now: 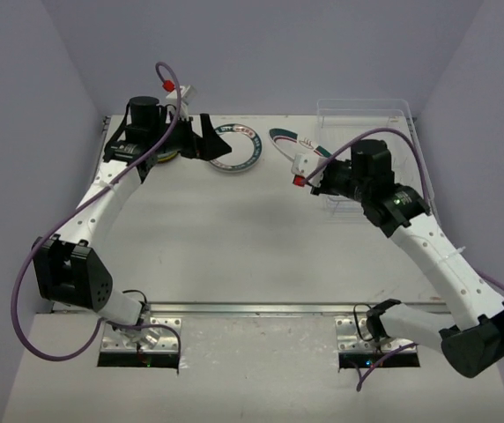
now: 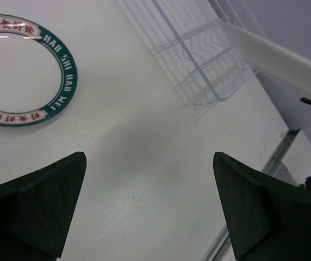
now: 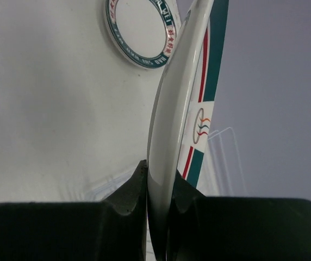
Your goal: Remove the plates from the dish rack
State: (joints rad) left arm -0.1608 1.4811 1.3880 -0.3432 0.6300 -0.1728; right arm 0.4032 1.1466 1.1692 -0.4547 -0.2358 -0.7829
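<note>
My right gripper is shut on the rim of a white plate with a green and red rim, held on edge above the table left of the clear dish rack. In the right wrist view the plate stands upright between the pads, with the gripper clamped on it. A second white plate with a green lettered rim lies flat on the table. My left gripper is open and empty just left of that plate. In the left wrist view the gripper hovers over bare table, with the flat plate at upper left.
The rack's thin tines and my right arm's white link show in the left wrist view. A green and yellow edge peeks from under my left arm. Walls close the table on three sides.
</note>
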